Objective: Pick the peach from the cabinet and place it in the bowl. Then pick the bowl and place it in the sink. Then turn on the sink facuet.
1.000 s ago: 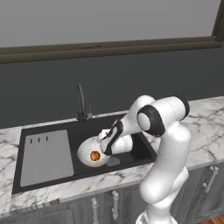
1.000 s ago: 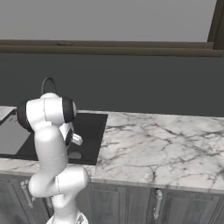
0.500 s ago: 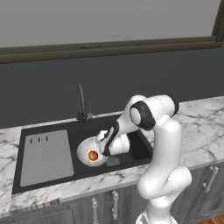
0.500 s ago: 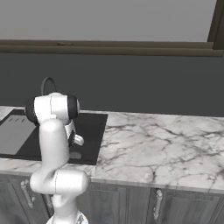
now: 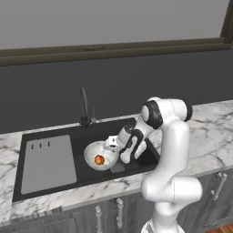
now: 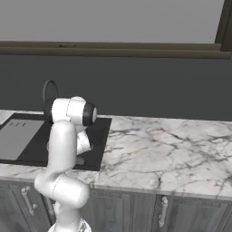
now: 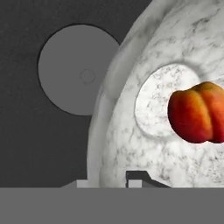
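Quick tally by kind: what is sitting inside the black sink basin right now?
Whitish-grey mottled bowl: 1
Orange-red peach, lying in that bowl: 1
Round metal drain on the basin floor beside the bowl: 1
Total: 3

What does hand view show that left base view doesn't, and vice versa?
Hand view: the cleft in the peach, the flat inner floor of the bowl, the gripper open astride the bowl's rim. Left base view: faucet, drainboard, marble counter. Both: peach in bowl, bowl in sink.
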Robot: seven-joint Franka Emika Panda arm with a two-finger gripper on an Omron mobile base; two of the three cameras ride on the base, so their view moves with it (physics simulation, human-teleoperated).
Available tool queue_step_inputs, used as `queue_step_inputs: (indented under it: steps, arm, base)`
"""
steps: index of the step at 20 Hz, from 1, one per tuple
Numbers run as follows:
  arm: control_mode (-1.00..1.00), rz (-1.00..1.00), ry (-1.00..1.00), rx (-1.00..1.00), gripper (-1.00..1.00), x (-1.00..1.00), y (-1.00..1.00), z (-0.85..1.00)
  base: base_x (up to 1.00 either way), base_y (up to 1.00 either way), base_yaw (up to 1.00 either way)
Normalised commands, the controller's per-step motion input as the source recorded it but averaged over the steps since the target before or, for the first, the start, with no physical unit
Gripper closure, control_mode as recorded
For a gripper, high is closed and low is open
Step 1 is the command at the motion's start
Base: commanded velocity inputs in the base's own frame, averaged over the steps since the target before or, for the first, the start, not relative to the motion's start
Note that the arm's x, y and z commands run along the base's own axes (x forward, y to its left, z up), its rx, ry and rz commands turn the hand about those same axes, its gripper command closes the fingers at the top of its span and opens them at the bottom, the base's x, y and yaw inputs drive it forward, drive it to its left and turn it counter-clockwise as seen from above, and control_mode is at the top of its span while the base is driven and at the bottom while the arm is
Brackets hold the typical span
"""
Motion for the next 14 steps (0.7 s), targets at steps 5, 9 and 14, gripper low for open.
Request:
queue_step_inputs:
  steps: [5,9,14]
  arm:
    - [-1.00,0.00,-0.01,0.00,-1.00,0.00,0.23,0.42]
    - [-1.00,0.00,0.00,0.00,-1.00,0.00,0.02,0.66]
    - [-1.00,0.00,0.01,0.00,-1.00,0.00,0.00,0.65]
  base:
    - [0.00,0.00,0.00]
    - [0.00,0.00,0.00]
    - [0.00,0.00,0.00]
